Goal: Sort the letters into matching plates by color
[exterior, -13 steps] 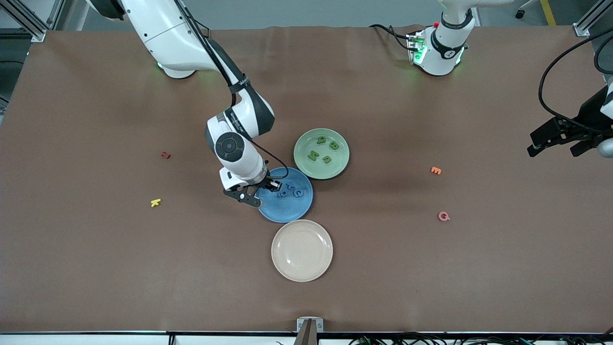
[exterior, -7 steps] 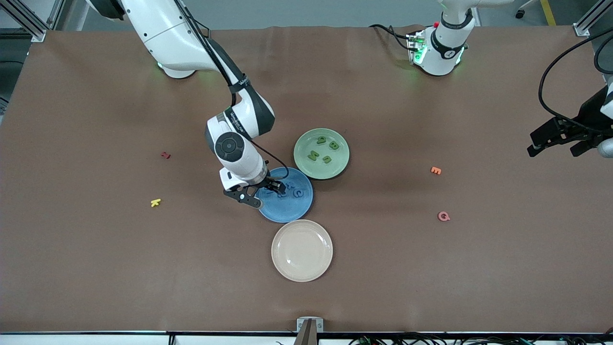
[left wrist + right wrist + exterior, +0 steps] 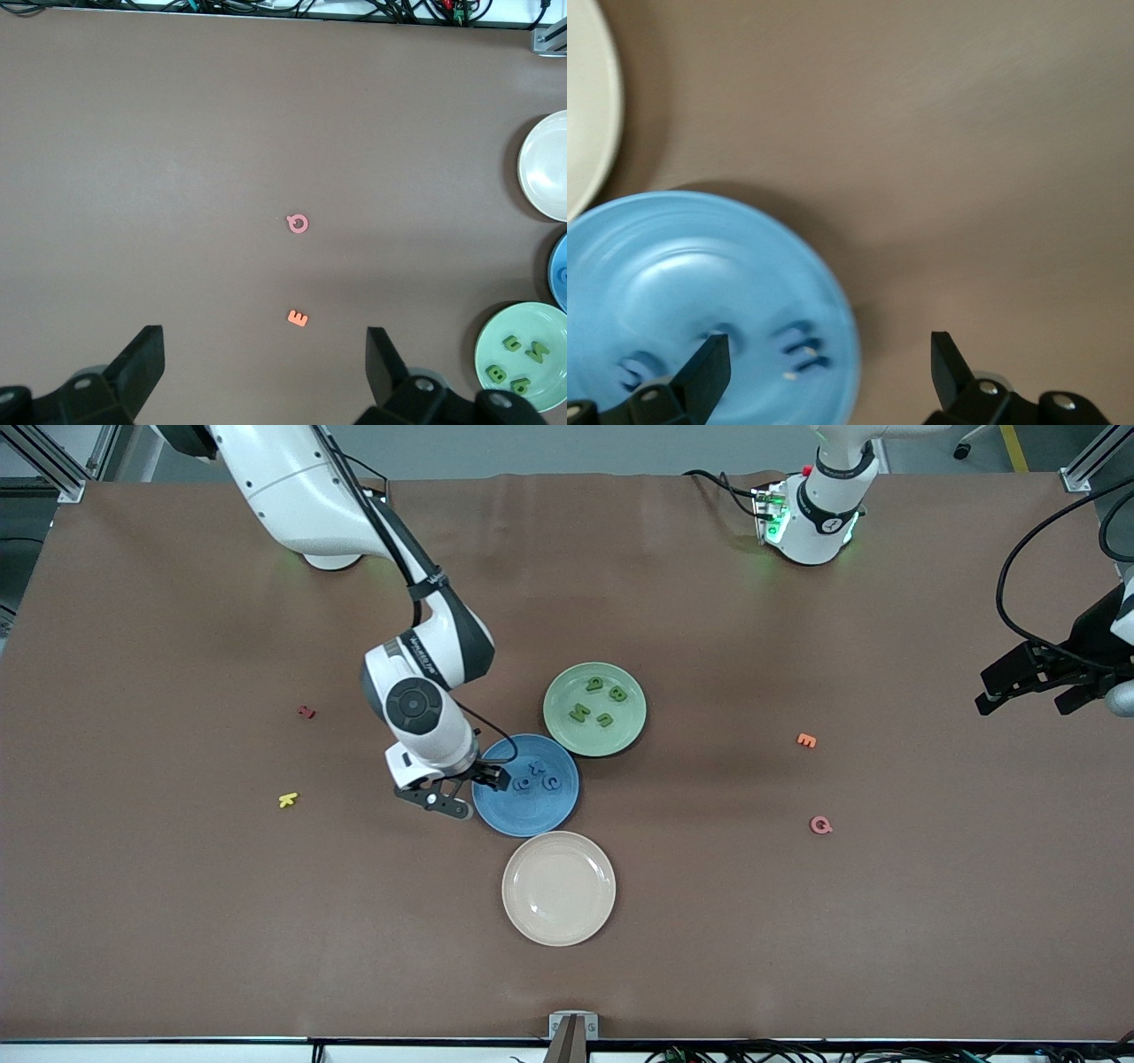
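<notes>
Blue plate (image 3: 528, 802) holds the blue letters (image 3: 532, 777); adjoining green plate (image 3: 594, 708) holds four green letters (image 3: 600, 701). Right claw (image 3: 462, 792), released, hangs over the blue plate's rim. Left claw (image 3: 1028, 689), released, waits over bare counter (image 3: 930, 886).

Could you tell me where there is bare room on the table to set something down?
The brown tabletop is bare between the cream plate and the yellow letter. It is crowded where the blue plate, pale green plate and open right gripper cluster.

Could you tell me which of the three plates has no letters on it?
The cream plate, nearest the front camera, holds none. The blue plate and the green plate both hold letters of their own colour.
</notes>
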